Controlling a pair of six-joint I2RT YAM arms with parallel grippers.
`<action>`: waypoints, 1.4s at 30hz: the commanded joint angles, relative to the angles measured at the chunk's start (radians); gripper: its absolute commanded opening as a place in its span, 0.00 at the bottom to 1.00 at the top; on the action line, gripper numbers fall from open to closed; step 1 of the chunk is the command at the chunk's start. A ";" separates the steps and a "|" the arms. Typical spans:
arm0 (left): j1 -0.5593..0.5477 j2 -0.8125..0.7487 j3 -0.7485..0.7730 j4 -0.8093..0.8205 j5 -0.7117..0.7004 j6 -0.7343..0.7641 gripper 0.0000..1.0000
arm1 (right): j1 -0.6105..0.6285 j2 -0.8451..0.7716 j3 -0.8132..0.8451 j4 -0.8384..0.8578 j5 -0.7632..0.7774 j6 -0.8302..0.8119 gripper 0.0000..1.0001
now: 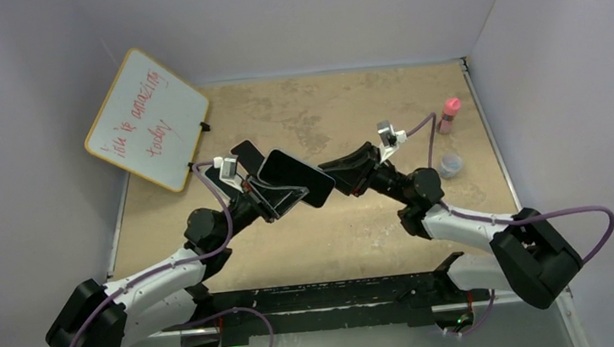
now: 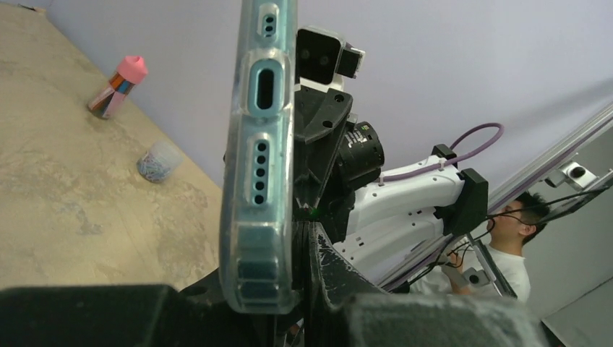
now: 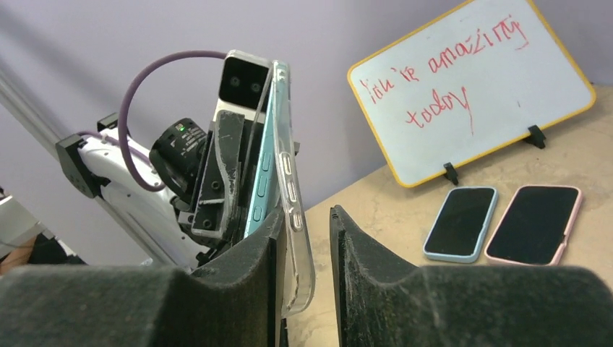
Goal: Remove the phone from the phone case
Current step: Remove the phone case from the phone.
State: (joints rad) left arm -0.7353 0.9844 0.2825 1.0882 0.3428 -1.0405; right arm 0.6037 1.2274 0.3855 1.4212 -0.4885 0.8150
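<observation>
The teal phone (image 3: 259, 189) sits in a clear phone case (image 3: 290, 181), held up in the air between the two arms. Its dark screen (image 1: 295, 177) faces up in the top view. My left gripper (image 2: 289, 238) (image 1: 265, 196) is shut across the cased phone near its port end (image 2: 260, 144). At the edge nearest my right gripper, the case wall has peeled away from the phone's side. My right gripper (image 3: 307, 217) (image 1: 335, 179) stands open around that case corner. The case rests against one finger (image 3: 253, 253), with a gap to the other.
A whiteboard (image 1: 148, 119) with red writing stands at the back left. Two more cased phones, blue (image 3: 460, 223) and pink (image 3: 533, 224), lie in front of it. A pink-capped bottle (image 1: 449, 114) and a small clear jar (image 1: 451, 164) stand at the right. A person (image 2: 509, 249) is beyond the table.
</observation>
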 commanded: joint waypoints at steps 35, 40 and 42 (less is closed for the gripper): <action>0.146 0.281 0.099 -0.333 0.264 0.033 0.05 | -0.013 0.393 0.125 -0.050 -0.372 0.072 0.00; 0.147 0.312 0.098 -0.440 0.190 0.089 0.28 | -0.012 0.466 0.102 0.037 -0.339 0.108 0.00; 0.148 0.310 0.101 -0.499 0.147 0.116 0.37 | -0.012 0.481 0.099 0.044 -0.322 0.104 0.00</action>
State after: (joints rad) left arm -0.5594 1.2743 0.3424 0.7456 0.6231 -1.0660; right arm 0.5236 1.6936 0.4778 1.4151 -0.8295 0.8799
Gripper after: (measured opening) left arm 0.321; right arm 0.108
